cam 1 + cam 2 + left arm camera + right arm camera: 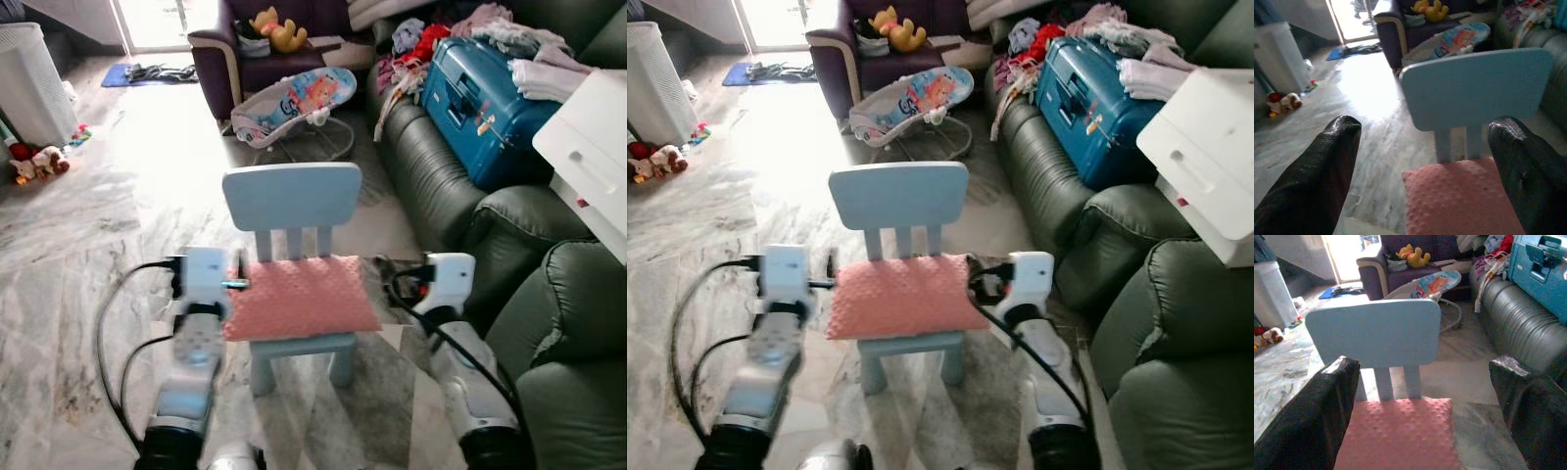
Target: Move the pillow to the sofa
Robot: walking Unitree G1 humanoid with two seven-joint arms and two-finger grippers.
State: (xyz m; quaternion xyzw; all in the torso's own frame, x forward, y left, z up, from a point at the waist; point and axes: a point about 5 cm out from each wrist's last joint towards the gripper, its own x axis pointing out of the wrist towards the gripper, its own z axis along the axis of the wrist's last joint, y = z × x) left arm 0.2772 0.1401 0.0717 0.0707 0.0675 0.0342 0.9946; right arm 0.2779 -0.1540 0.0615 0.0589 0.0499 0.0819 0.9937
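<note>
**Both grippers flank the pillow on the small chair**

Nearest the camera are the robot's two silver forearms, reaching forward to either side of a pink pillow [299, 297]. The pillow lies flat on the seat of a small light-blue chair [292, 196], its sides overhanging the seat a little. The left gripper [1425, 161] is just beside the pillow's left edge, its black fingers spread wide; in the left wrist view the pillow's near corner sits between them, untouched. The right gripper [1425, 401] is just beside the pillow's right edge, fingers likewise spread wide, with the pillow and chair back framed between them.

The step in hand looks like the approach to a two-sided grasp; the pillow is not yet held. To do it well, both grippers should close in together so the soft pillow is squeezed evenly and not pushed sideways off the seat. Fingers should go deep enough over the edges to catch the filling, not only the dotted cover. A lift straight up would keep it off the chair back.

The dark green sofa [563, 323] stands close on the right. Its far cushions carry a blue suitcase [485, 98] and heaped clothes [421, 44], so the bare near cushion seems the likely spot.
</note>
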